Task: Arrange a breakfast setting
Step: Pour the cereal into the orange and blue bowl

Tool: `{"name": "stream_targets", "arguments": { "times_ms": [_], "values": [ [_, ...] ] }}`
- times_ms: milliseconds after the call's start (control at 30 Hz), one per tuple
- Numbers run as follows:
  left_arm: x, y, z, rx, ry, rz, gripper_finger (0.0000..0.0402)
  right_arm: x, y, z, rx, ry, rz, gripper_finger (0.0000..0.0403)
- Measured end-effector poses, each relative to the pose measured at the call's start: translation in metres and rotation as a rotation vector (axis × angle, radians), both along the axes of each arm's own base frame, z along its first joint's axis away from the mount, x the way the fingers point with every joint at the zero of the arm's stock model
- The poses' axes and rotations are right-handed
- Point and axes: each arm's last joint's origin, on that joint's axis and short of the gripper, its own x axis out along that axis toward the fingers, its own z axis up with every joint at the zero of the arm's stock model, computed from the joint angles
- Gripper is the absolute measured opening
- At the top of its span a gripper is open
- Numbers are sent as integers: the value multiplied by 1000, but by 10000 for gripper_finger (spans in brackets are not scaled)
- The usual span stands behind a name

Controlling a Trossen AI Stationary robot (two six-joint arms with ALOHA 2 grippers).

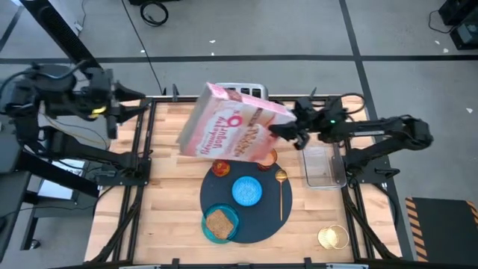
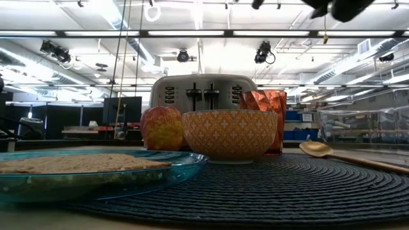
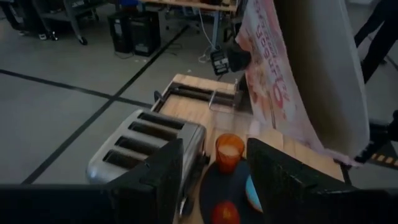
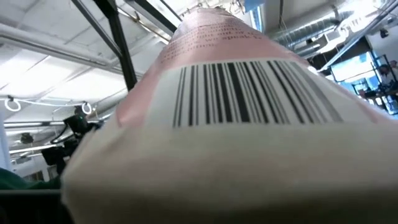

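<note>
The right hand is grasping the pink cereal box by one end and holding it tilted in the air above the toaster and the back edge of the navy mat. The left hand is hanging released, fingers apart, off the tabletop's left back corner, well apart from the mat. On the mat, the blue bowl is sitting at the middle, the teal plate with the toast slice is lying at the front left, the gold spoon is lying to the bowl's right, the red-orange fruit is sitting behind the bowl, and the copper cup is standing beside it, before the toaster.
</note>
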Motion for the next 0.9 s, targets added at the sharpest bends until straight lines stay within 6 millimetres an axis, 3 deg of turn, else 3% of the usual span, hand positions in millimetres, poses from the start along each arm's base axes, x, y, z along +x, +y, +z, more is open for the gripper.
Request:
{"name": "stream_targets", "arguments": {
  "times_ms": [367,567,767,900],
  "values": [
    [62,7,-13,-30,-121,13,185,-77,18,8,-25,46,88,179],
    [90,10,-23,-79,-159,29,185,-113,26,1,-14,16,129,179],
    [107,12,-31,-141,-158,51,185,-117,38,-20,27,67,248,179],
    [110,13,-31,-159,-165,70,185,-117,50,-23,37,74,347,179]
  ]
}}
